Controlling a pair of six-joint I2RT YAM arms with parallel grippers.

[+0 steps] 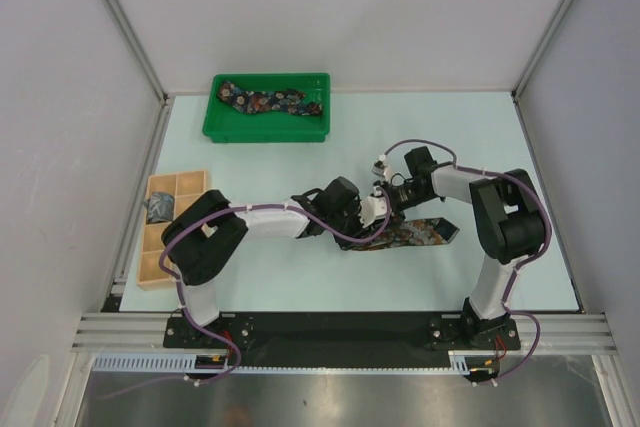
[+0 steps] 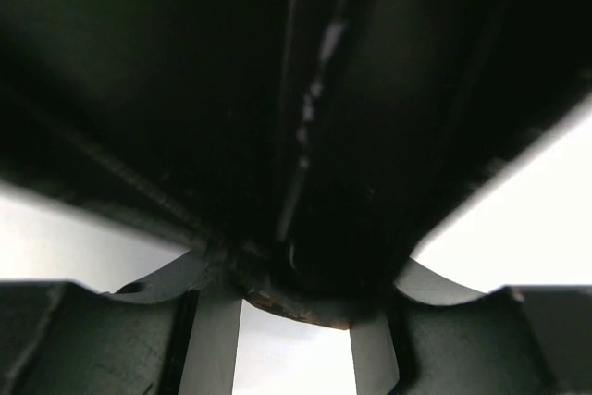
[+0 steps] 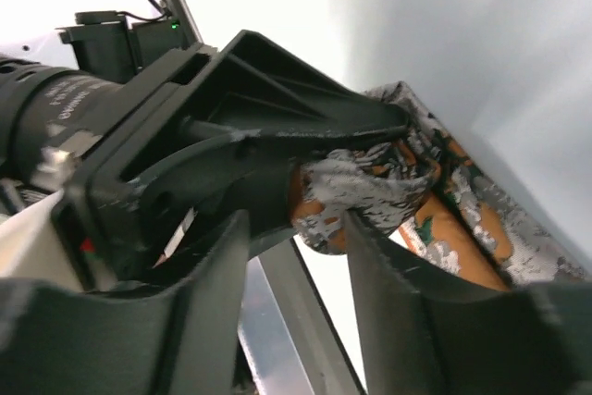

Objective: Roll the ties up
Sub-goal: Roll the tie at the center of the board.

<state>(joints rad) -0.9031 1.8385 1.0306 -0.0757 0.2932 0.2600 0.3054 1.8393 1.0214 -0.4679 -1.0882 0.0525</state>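
Observation:
A rust-brown tie (image 1: pixel 425 233) lies flat on the table right of centre, its left end wound into a small roll (image 3: pixel 361 193). My left gripper (image 1: pixel 350 209) reaches in from the left and is shut on that roll. In the left wrist view a rusty fabric edge (image 2: pixel 298 308) spans the gap between its fingers (image 2: pixel 215 339), and white table shows on both sides of a large dark shape. My right gripper (image 1: pixel 384 203) faces it from the right, jaws apart. The roll's end sits at its tips (image 3: pixel 296 228) and touches one finger (image 3: pixel 393 275). A dark navy tie (image 1: pixel 272 101) lies in the green tray (image 1: pixel 218 129).
A tan wooden compartment box (image 1: pixel 190 183) stands at the left edge with a grey-blue rolled tie (image 1: pixel 159 209) in one cell. The green tray is at the back. Metal frame posts and white walls bound the table on three sides.

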